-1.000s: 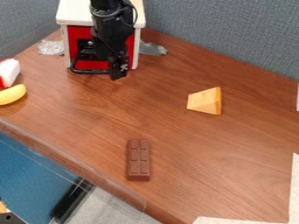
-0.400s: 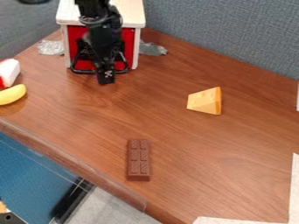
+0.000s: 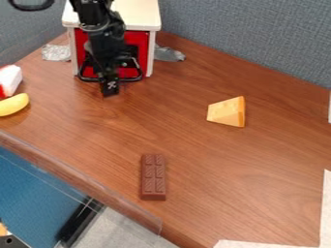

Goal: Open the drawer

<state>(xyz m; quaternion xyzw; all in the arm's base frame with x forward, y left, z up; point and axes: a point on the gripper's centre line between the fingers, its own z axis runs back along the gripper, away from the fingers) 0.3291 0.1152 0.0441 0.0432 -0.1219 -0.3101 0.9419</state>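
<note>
Wooden tabletop [image 3: 200,155], red drawer [image 3: 137,37], gripper [image 3: 110,88] in front, perhaps white-lettered

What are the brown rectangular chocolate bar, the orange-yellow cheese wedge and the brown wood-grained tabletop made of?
The chocolate bar looks like matte moulded plastic, judging by its even raised segments; real chocolate is possible. The cheese wedge seems smooth plastic or rubber, with flat, clean-cut faces. The tabletop shows streaky grain: wood or wood-look laminate.

End effector [image 3: 110,88] hanging downward.
</note>
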